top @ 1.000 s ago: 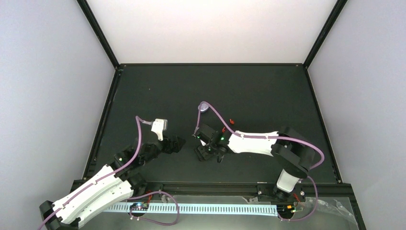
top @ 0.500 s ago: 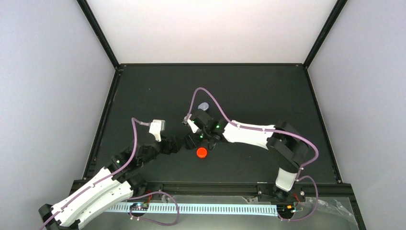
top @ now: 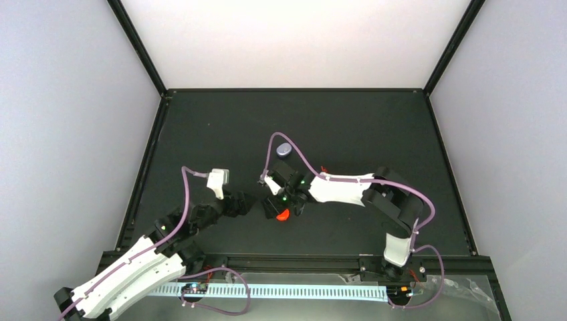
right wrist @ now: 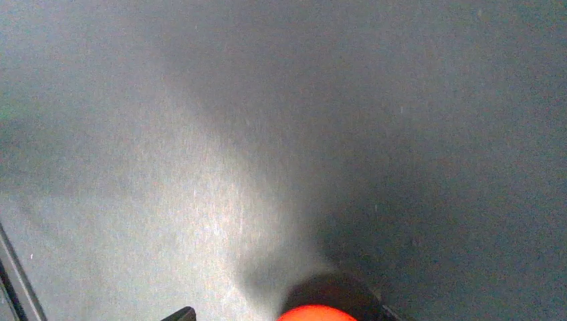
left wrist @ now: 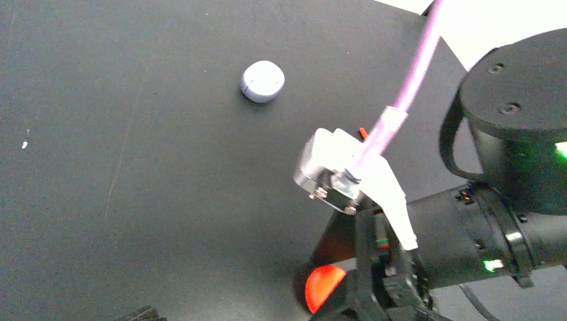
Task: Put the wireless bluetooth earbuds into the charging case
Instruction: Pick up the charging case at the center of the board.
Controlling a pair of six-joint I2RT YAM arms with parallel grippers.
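Red-orange round case [top: 283,215] is being half hidden by right gripper [top: 275,208], grip untellable; left gripper [top: 249,201] is being held open; lilac pebble-shaped case [top: 284,150] farther off.

No word, number, brand or label is showing legibly in any of the views. The small circuit board [top: 194,289] lying at the near edge, left of centre, is appearing too small for any print on it to be made out.
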